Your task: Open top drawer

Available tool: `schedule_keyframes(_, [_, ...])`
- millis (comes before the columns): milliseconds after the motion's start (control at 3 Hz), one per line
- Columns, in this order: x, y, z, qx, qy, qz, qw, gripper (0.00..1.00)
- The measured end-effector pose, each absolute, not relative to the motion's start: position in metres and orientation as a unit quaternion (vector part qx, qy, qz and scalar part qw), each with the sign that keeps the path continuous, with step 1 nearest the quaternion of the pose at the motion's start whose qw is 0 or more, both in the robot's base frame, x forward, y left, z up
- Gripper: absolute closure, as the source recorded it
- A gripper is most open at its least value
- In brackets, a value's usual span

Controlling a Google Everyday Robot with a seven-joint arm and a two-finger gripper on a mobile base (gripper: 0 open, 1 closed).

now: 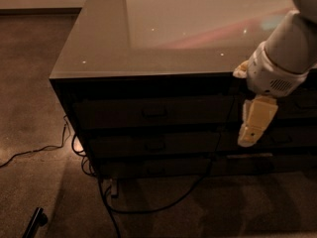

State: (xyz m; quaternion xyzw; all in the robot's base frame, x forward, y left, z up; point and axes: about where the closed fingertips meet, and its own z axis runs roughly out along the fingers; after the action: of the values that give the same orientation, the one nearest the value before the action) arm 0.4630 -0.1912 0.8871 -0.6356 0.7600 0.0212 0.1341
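Note:
The top drawer (pixel 124 114) is the uppermost dark front in the left column of a cabinet, just under the glossy countertop (pixel 163 29). It sits flush with the cabinet face, and its small rectangular handle (pixel 154 112) is at its centre. My gripper (pixel 251 128) hangs down from the white wrist (pixel 275 73) at the right. It is in front of the seam between the left and right drawer columns, level with the top and middle drawers. It is well to the right of the handle and holds nothing that I can see.
Two shallower drawers (pixel 154 145) lie below the top one, and more drawer fronts (pixel 297 108) are on the right. Black cables (pixel 148 205) trail over the floor from the cabinet. A dark bar (pixel 33 221) lies at the bottom left.

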Motion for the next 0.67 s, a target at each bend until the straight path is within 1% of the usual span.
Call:
schedule_keyframes(333, [0.4918,-0.1769,0.8364,-0.65,0.752,0.015,0.109,0.0])
schedule_keyframes(667, [0.4933,-0.1815,0.8363,-0.651,0.751,0.005,0.106,0.0])
